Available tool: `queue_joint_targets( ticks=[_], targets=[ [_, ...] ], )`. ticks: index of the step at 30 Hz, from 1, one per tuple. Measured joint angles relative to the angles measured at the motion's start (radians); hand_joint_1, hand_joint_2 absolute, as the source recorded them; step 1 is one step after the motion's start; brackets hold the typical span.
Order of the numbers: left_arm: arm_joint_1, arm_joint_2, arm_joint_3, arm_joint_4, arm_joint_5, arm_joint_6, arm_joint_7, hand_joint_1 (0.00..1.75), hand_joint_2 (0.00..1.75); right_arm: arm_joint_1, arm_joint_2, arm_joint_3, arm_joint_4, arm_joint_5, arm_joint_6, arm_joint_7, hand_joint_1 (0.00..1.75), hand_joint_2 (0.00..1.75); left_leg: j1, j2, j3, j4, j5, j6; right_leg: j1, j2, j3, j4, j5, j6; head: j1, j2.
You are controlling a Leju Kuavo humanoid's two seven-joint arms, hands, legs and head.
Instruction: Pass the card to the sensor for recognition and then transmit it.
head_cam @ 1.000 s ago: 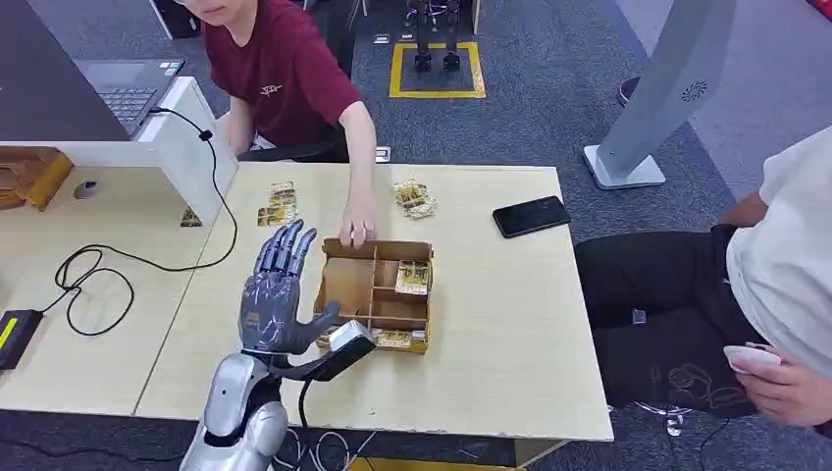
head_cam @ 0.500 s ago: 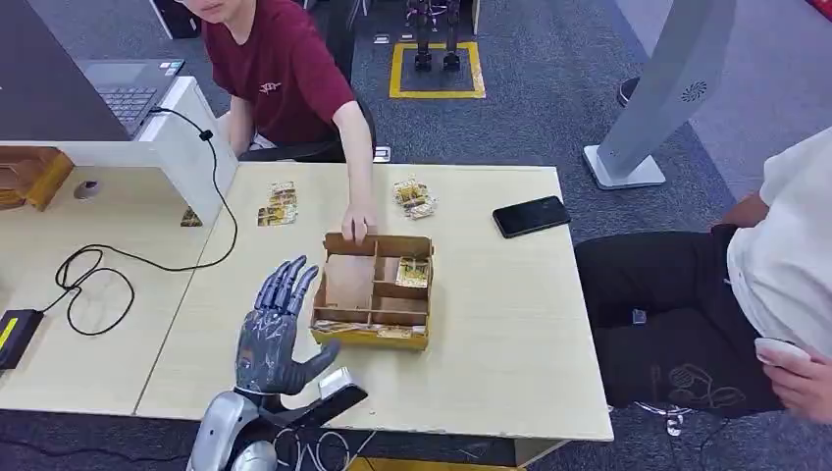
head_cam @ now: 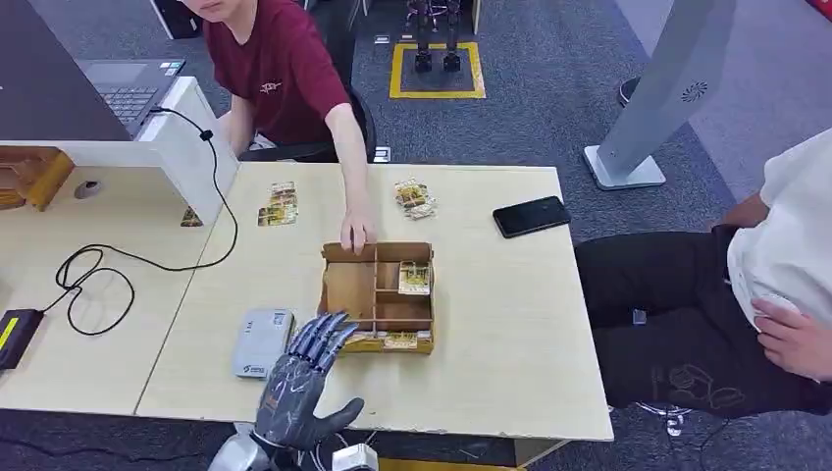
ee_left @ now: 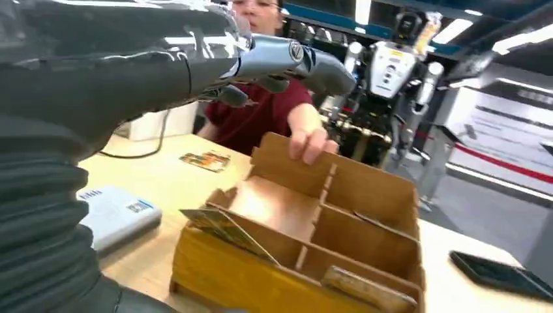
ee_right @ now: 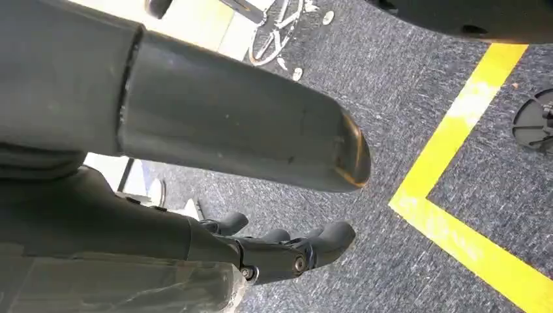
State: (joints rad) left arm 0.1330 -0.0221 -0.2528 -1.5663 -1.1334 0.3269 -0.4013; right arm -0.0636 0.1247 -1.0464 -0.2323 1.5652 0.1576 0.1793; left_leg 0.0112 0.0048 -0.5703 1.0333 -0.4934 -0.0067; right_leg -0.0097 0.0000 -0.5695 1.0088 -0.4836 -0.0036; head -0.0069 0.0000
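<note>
My left hand (head_cam: 299, 385) hovers at the table's front edge with its fingers spread and nothing in it. The grey sensor (head_cam: 263, 342) lies flat on the table just left of its fingertips. A wooden divided box (head_cam: 343, 285) stands just beyond the hand, and a person's hand (head_cam: 357, 234) rests on its far wall. One card (head_cam: 413, 278) lies in a right compartment. Another card (head_cam: 392, 340) leans in the front row; it is the card (ee_left: 222, 225) below my left hand (ee_left: 195, 59) in the left wrist view. My right hand (ee_right: 287, 251) hangs over the floor, holding nothing.
Loose cards (head_cam: 279, 206) and another pile of cards (head_cam: 415, 196) lie at the table's far side, with a black phone (head_cam: 531, 216) to the right. A black cable (head_cam: 98, 270) loops on the left table. A second person (head_cam: 785, 285) sits at the right.
My left hand has drawn back from beside the box to the front edge, uncovering the sensor. The person's hand shifted the box slightly. The seated person pulled a hand in.
</note>
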Motion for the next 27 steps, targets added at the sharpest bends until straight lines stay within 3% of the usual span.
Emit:
queue_joint_targets(
  ticks=[13,23,27],
  targets=[
    [-0.043,-0.001,-0.206,0.004,-0.101,0.034,0.028,0.00,1.75,-0.001,0.000,0.002,0.000,0.000,0.008,0.001,0.00,0.00,0.000,0.000,0.000,0.000,0.000,0.000,0.000,-0.001,0.000,0.000,0.000,0.000,0.000,0.000],
    [-0.097,-0.001,-0.268,0.037,-0.155,0.052,0.058,0.00,1.75,-0.001,0.000,0.011,0.000,0.000,0.006,0.001,0.00,0.00,0.000,0.000,0.000,0.000,0.000,0.000,0.000,-0.001,0.000,0.000,0.000,0.000,0.000,0.000],
    [-0.116,0.001,-0.285,0.054,-0.223,0.077,0.120,0.00,1.75,-0.001,0.000,0.020,0.000,0.000,0.010,0.005,0.00,0.00,0.000,0.000,0.000,0.000,0.000,0.000,0.000,-0.001,0.000,0.000,0.000,0.000,0.000,0.000]
  ],
)
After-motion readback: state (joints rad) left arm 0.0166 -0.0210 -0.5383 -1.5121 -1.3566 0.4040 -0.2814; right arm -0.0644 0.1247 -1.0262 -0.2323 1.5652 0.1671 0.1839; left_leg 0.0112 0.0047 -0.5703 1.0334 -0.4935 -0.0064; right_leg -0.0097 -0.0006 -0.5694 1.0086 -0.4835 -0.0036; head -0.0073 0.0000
